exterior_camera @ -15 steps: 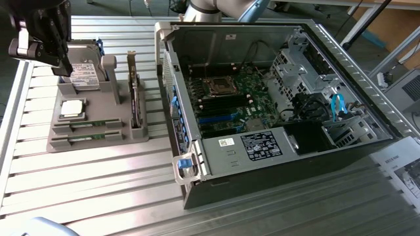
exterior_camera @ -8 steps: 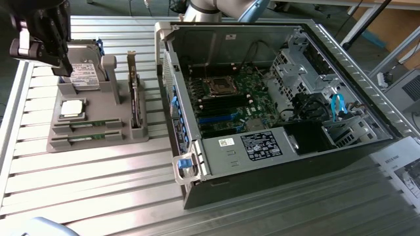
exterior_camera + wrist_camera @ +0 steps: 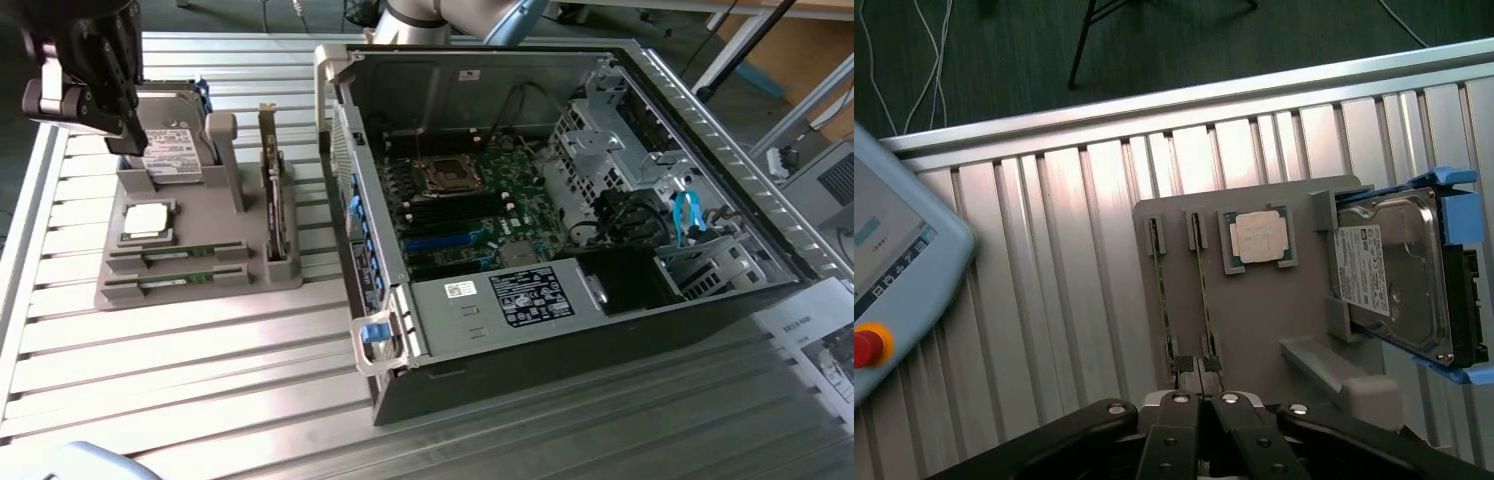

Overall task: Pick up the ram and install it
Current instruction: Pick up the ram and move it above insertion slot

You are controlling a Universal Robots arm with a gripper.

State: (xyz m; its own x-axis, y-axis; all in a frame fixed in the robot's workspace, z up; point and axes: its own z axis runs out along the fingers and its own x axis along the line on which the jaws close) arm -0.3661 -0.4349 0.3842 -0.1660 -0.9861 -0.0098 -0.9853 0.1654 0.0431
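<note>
Hand (image 3: 1201,405) high over the ram (image 3: 1204,290)

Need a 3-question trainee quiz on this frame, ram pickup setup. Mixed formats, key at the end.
1. Count: how many ram sticks sit in the gray holder?
2. The end effector hovers over: A) the holder; B) the motherboard; C) the power supply.
3. True or false: on the holder, the processor chip lies between the ram sticks and the hard drive.
Key: 1) two; 2) A; 3) true.
</note>
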